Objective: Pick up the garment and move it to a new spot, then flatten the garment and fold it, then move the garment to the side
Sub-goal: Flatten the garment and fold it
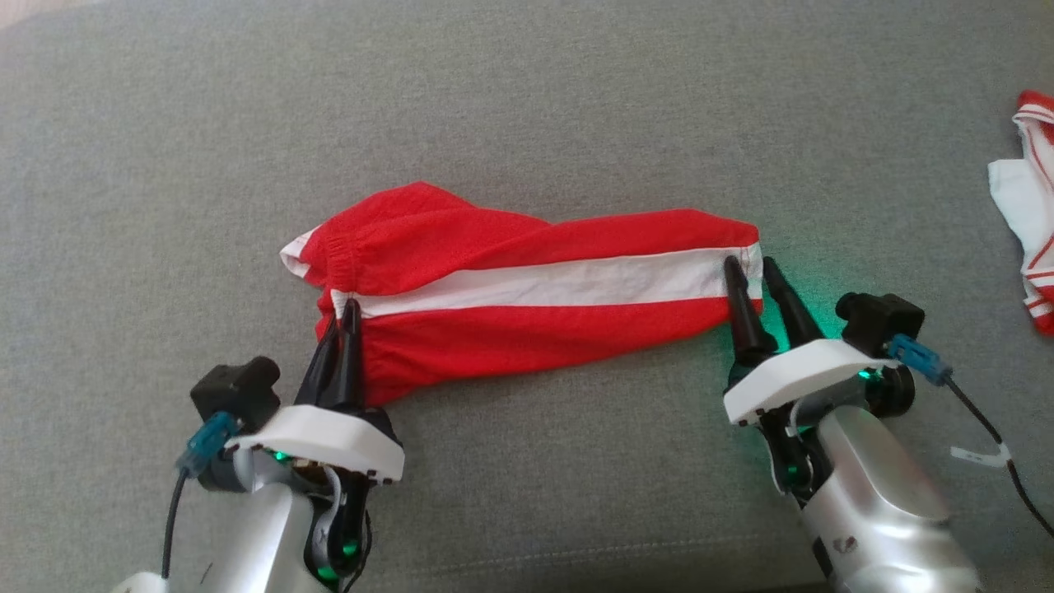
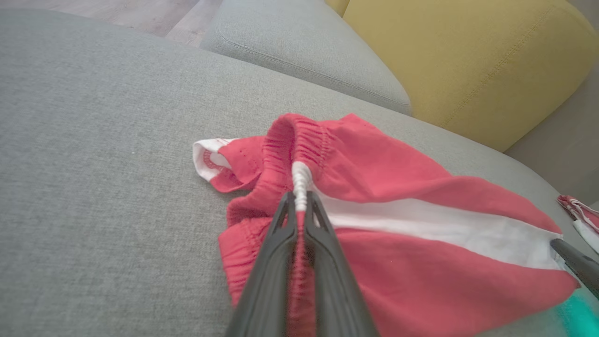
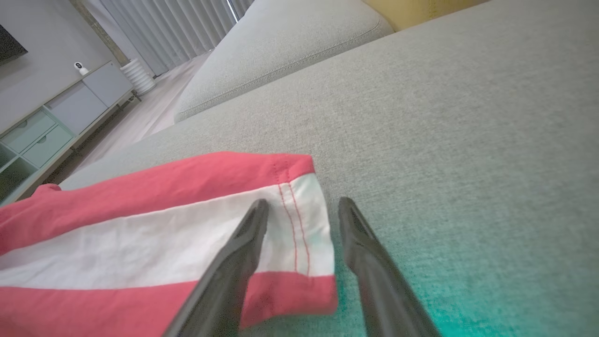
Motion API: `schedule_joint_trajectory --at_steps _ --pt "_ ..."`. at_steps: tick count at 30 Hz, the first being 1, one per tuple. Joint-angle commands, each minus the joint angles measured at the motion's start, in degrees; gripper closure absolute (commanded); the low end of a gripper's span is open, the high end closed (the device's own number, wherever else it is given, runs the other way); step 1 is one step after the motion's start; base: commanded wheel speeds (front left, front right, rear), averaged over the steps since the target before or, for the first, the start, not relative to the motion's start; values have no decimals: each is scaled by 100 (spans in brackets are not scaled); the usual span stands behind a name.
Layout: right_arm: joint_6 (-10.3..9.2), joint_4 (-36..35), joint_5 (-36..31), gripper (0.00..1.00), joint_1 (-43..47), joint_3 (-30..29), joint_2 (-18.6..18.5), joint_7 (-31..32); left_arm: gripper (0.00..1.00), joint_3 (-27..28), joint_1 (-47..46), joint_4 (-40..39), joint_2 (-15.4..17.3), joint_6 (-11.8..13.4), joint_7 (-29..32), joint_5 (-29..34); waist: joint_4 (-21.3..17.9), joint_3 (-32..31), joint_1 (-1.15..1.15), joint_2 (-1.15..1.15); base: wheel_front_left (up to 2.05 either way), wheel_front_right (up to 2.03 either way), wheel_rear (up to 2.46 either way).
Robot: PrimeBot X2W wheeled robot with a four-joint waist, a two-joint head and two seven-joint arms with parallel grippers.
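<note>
Two dark, long-fingered claws are met first, nearest the robot. The left gripper (image 1: 350, 306), at about 8 o'clock of the garment, is clamped tight on the gathered waistband, just where the white stripe ends. The right gripper (image 1: 749, 263), at about 3 o'clock, is held with its jaws partly apart astride the stitched leg hem. One finger is laid on the stripe and the other on bare seat beyond it, so nothing is gripped there yet.

Between them the red cloth shorts with a white side stripe (image 1: 510, 329) are stretched lengthwise on the grey woven sofa seat (image 1: 527, 99), with loose folds bunched toward 11 o'clock.

Grasping both ends for a lift is judged to be the step in hand. It would be done best if the right jaws were closed over both layers of the hem, not the top one alone. The two ends could then be lifted together off the seat.

Broad room is offered by the seat toward 12 and 9 o'clock. At 2 o'clock, well apart, a crumpled red-and-white garment (image 1: 1029, 206) lies at the edge, so any pull rightward should be kept short. Farther off, the seat's rim is bordered by a second grey cushion (image 2: 304, 51) and a mustard-yellow cushion (image 2: 468, 61).
</note>
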Motion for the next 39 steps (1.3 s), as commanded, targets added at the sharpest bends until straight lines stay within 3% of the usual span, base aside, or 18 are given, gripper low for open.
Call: schedule_joint_trajectory --at_steps 1,10,16,22,27,33,39 --pt "37 -76 61 100 -156 184 29 -63 100 206 -208 -158 29 -2 -71 38 13 24 0 0 0 0 0" --pt "37 -343 -37 100 -160 183 29 -63 100 337 -248 -328 29 -35 -71 96 -26 -91 0 0 0 0 0" --pt "37 -1063 -77 100 -144 68 -46 -63 100 544 -424 -734 35 -217 -71 434 -115 -477 0 0 0 0 0" --pt "37 -1903 -6 100 -574 58 -392 -63 100 735 -1158 -1127 407 -493 -48 721 -199 -694 0 0 0 0 0" --pt "37 -2327 -15 100 -1419 40 -783 117 100 768 -2329 -1222 757 -598 410 794 -171 -454 0 0 0 0 0" --pt "37 -2037 -210 100 -2635 139 -885 270 100 691 -3573 -728 953 -649 698 951 -198 86 0 0 0 0 0" --pt "37 -1128 -598 100 -3996 94 -699 76 100 610 -4933 246 923 -671 484 1083 -217 719 0 0 0 0 0"
